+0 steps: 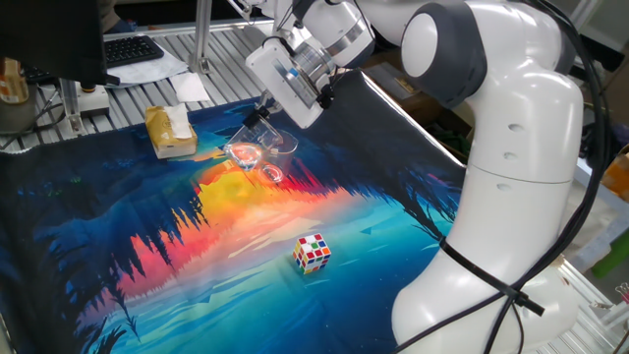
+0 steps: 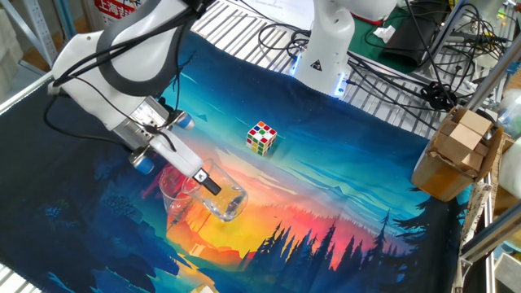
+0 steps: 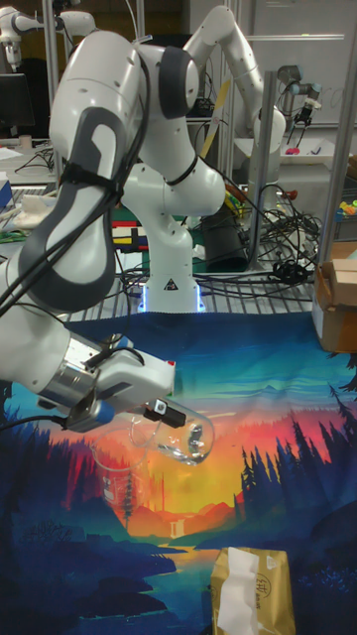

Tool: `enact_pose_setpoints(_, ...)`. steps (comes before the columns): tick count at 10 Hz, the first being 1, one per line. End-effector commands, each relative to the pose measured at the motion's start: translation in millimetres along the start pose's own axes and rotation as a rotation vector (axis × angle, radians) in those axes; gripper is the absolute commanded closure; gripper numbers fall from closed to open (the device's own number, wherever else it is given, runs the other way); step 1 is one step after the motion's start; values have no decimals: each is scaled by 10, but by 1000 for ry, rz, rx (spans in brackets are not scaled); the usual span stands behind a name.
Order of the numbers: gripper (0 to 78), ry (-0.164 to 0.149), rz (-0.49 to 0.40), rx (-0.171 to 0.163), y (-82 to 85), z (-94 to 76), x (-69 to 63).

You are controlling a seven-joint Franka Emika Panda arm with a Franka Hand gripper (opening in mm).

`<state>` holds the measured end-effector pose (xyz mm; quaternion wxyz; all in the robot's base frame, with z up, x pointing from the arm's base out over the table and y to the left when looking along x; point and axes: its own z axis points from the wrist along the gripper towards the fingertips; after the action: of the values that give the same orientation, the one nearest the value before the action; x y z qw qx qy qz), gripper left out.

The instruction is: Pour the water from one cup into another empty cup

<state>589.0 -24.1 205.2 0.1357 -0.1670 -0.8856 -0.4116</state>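
- The end effector [image 2: 205, 182] is seen closed on a clear glass cup [image 2: 224, 201], held tipped well over; one black fingertip [image 3: 165, 411] is pressed against the cup's wall in the tall fixed view.
- The held cup's long axis is laid close to horizontal; which end is the mouth cannot be told for certain through the clear glass.
- A second glass cup [image 2: 177, 195] is stood upright on the printed cloth [image 2: 326, 212], just beside and below the held cup, under the wrist; in the tall fixed view its wall [image 3: 127, 474] is seen directly beneath the end effector.
- The water cannot be made out in either glass; only glints are seen, so how much has been poured cannot be judged.
- The coming move is judged to turn on one relation: the held cup's lip must be kept over the upright cup's rim; the two glasses are overlapped in every view, so contact or a small gap cannot be told apart.
- Taking the upright cup as landmark: a Rubik's cube [image 2: 261, 137] is placed well apart on the side towards the robot base [image 2: 326, 57]; a yellow tissue pack [image 1: 169, 132] is placed near, on the far side from the cube; open cloth is left all round.
- The desk edge is well apart from the upright cup; a knock against that cup is judged the main risk.
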Motion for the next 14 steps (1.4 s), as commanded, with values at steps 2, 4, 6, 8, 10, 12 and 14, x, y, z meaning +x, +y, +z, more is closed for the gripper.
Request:
enact_pose_setpoints(2, 763, 1, 22, -11, 11, -21, 6)
enact_pose_setpoints(4, 763, 8, 26, -25, 15, -30, 11)
enact_pose_setpoints(6, 763, 22, 37, -52, 26, -58, 28)
enact_pose_setpoints(8, 763, 23, 40, -53, 28, -64, 31)
enact_pose_setpoints(10, 763, 27, 45, -58, 31, -71, 35)
enact_pose_setpoints(12, 763, 34, 52, -71, 32, -76, 39)
enact_pose_setpoints(14, 763, 43, 63, -95, 31, -78, 43)
